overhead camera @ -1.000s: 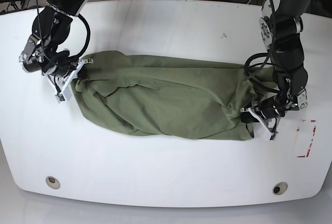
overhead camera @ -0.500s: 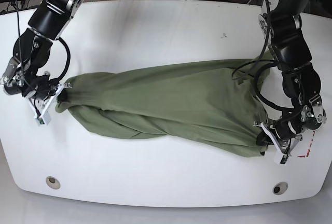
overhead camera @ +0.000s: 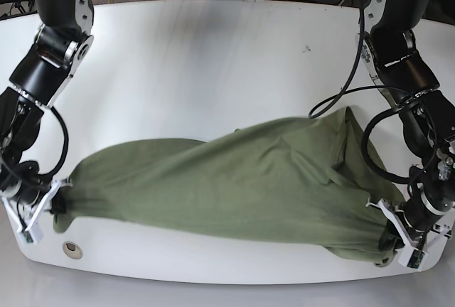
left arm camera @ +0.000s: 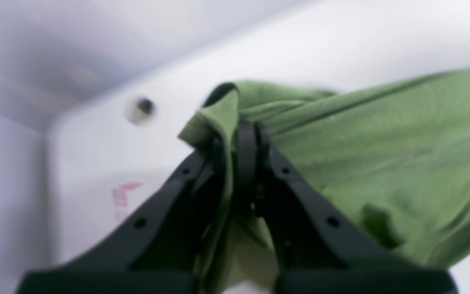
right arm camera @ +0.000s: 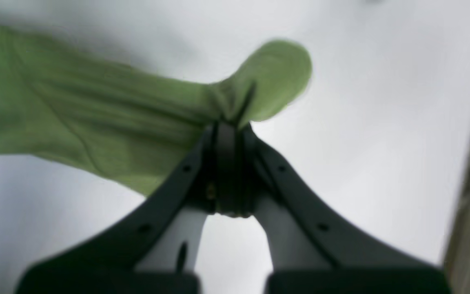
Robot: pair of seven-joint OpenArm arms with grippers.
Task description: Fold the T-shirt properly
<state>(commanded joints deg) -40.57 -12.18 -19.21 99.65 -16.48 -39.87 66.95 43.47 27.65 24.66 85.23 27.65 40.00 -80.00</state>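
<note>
2 arms, 1 garment. The T-shirt (overhead camera: 227,179) hangs stretched across the near bench (overhead camera: 213,58) edge. Left end effector (overhead camera: 405,239) clenched on its right corner, right end effector (overhead camera: 39,211) on the left. Advice: hold tension even and level, lay it flat without twisting.

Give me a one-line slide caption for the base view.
Two grippers, left and right, stretch an olive T-shirt across the white table.
</note>
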